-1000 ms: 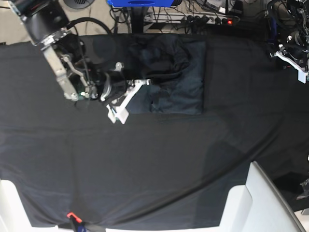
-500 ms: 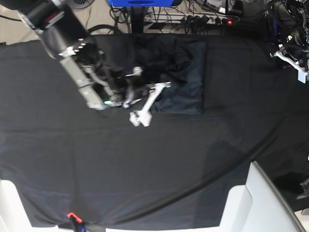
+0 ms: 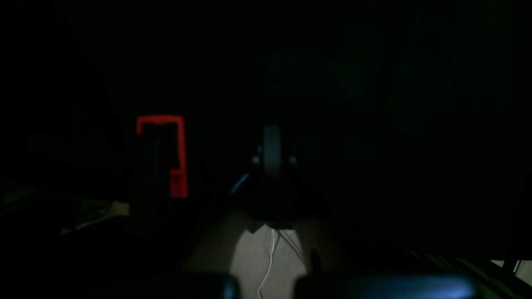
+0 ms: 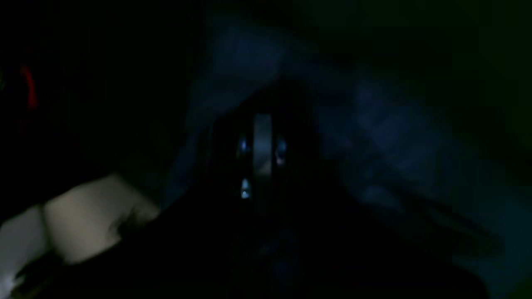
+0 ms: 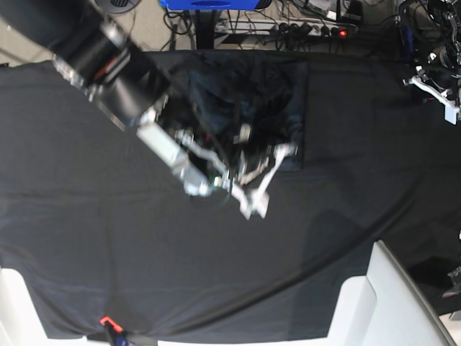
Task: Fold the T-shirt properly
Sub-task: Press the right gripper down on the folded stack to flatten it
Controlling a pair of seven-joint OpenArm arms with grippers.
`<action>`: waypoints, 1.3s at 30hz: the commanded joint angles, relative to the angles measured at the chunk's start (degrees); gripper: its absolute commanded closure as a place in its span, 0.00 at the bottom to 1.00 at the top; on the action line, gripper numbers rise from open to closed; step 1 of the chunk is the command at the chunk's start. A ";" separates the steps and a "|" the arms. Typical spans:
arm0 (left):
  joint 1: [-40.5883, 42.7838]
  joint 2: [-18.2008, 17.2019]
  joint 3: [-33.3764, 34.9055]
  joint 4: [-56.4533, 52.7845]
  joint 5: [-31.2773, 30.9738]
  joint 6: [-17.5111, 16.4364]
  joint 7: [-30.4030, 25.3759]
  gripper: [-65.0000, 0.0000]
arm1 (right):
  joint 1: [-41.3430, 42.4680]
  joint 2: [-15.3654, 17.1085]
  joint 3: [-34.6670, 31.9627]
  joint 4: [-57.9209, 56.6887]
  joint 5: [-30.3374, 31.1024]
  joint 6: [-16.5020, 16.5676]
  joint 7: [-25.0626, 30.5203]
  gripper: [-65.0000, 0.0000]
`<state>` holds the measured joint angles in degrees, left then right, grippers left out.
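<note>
The dark slate-grey T-shirt [image 5: 288, 108] lies bunched and partly folded at the back middle of the black tablecloth [image 5: 144, 259]. My right arm reaches across it from the left. Its right gripper [image 5: 253, 205] is shut, just inside the shirt's near edge, and I cannot see cloth held in it. In the dim right wrist view the right gripper [image 4: 262, 141] shows closed fingers over bluish T-shirt folds [image 4: 395, 124]. My left gripper [image 5: 446, 108] is shut and hangs at the far right table edge, away from the shirt. The left wrist view is nearly black, with the left gripper [image 3: 272, 153] barely visible.
White furniture [image 5: 392, 303] stands at the front right and another white piece [image 5: 14, 310] at the front left. A power strip with a red light [image 5: 342, 32] and cables lie behind the table. An orange clip [image 5: 106, 321] sits at the front edge.
My right arm has swept rightward and toward the front across the shirt, its shut gripper moving from the shirt's left edge to its near edge. The left arm has not moved.
</note>
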<state>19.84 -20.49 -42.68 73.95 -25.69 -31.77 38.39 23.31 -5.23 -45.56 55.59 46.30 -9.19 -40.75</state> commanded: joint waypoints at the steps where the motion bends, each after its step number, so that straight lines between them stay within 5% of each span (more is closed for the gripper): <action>1: 0.08 -1.27 -0.45 0.73 -0.55 -0.27 -0.72 1.00 | 1.79 -0.61 0.33 -0.16 0.69 0.36 1.15 0.99; 5: 0.08 -1.27 -0.18 0.73 -0.55 -0.27 -0.72 1.00 | 4.69 -0.79 0.42 -1.83 1.12 0.36 4.58 0.99; 9: 0.08 -1.27 -0.09 0.73 -0.55 -0.27 -0.72 1.00 | 5.48 -0.26 0.59 3.18 1.21 0.18 -0.26 0.99; 12: 0.08 -1.27 -0.36 0.73 -0.55 -0.27 -0.72 1.00 | 2.93 3.26 0.77 10.65 1.21 -1.23 -7.38 0.99; 15: 0.16 -1.44 -0.45 0.73 -0.46 -0.27 -0.72 1.00 | -2.96 6.69 0.77 17.51 0.86 -6.68 -9.93 0.99; 21: -0.45 -1.53 -0.09 1.08 5.87 -0.27 -0.72 1.00 | -10.34 10.64 0.51 20.06 0.77 -6.94 -9.58 0.99; 32: -0.45 -1.44 -0.09 1.17 6.22 -0.27 -0.72 1.00 | -10.34 6.07 -0.20 19.18 0.69 -6.85 -7.82 0.99; 39: -0.45 -1.44 -0.18 1.26 6.22 -0.36 -0.72 1.00 | -6.74 1.32 -9.69 9.86 0.77 -6.85 -3.16 0.99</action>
<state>19.35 -20.69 -42.39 74.15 -19.27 -31.81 38.39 15.51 -3.16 -55.53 64.42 46.37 -16.53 -44.36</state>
